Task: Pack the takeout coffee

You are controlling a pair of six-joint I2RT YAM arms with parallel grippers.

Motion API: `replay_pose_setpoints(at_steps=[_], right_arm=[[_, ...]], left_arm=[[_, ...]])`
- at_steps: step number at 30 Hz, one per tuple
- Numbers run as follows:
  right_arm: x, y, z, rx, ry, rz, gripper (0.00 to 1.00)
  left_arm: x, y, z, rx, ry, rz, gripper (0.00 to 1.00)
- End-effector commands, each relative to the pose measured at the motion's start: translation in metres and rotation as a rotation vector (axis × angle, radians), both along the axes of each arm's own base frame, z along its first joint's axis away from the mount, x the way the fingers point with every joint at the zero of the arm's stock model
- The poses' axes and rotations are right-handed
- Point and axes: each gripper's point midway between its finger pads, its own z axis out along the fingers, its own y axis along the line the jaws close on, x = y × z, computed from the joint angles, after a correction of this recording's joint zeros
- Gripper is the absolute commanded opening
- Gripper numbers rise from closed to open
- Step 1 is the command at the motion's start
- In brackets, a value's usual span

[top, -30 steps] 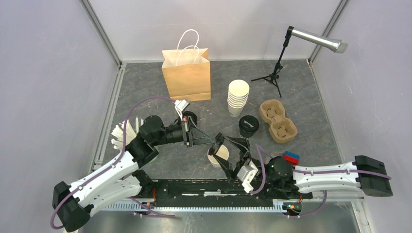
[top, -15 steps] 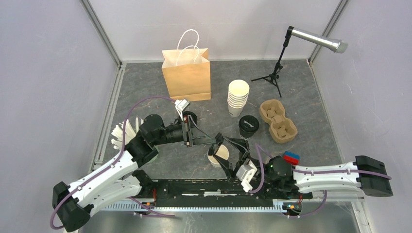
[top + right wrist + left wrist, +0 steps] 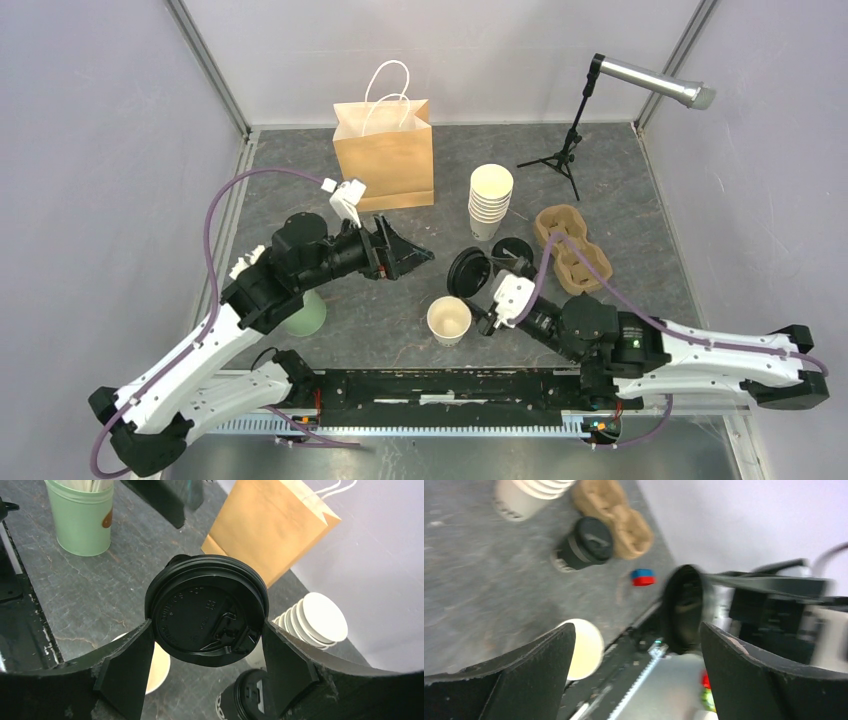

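Observation:
A cream paper cup [image 3: 449, 320] stands lidless near the front rail; its cream inside shows in the left wrist view [image 3: 588, 649] and in the right wrist view [image 3: 161, 669]. My right gripper [image 3: 472, 276] is shut on a round black lid [image 3: 206, 607], pinched by its rim between both fingers and held tilted just above and right of the cup. My left gripper [image 3: 408, 250] hangs open and empty [image 3: 637, 630], up and left of the cup. A lidded cream takeout coffee is not in view.
A dark cup-like thing with a black lid [image 3: 512, 256] stands behind the lid I hold. A stack of cream cups [image 3: 490, 198], a pulp carrier tray [image 3: 572, 250], a brown paper bag [image 3: 384, 152], a green tin [image 3: 306, 314] and a microphone stand [image 3: 566, 150] are around.
My left gripper let go of the lid, opened wide and drew back up and left. The right gripper now holds the lid alone and has carried it up and right of the cup.

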Motion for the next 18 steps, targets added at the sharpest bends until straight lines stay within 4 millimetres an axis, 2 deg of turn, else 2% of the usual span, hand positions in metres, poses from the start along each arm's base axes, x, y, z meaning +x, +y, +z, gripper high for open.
replay_pose_setpoints(at_steps=[1,5,8,15,18], right_arm=[[0.0,-0.028,-0.013,-0.153,0.158,-0.095,0.79],[0.0,-0.03,-0.008,-0.24,0.197,-0.124,0.77],[-0.001,-0.028,-0.014,-0.312,0.229,-0.125,0.78],[-0.003,-0.014,-0.044,-0.434,0.339,-0.046,0.77],[-0.005,-0.002,-0.056,-0.495,0.403,0.02,0.78]], left_arm=[[0.032,0.043,-0.042,0.283,-0.053,0.221,1.0],[0.042,0.082,-0.05,0.343,-0.1,0.4,1.0],[0.038,0.102,-0.046,0.328,-0.175,0.453,1.0],[0.029,0.125,-0.046,0.34,-0.305,0.477,1.0],[0.026,0.12,-0.044,0.314,-0.324,0.445,1.0]])
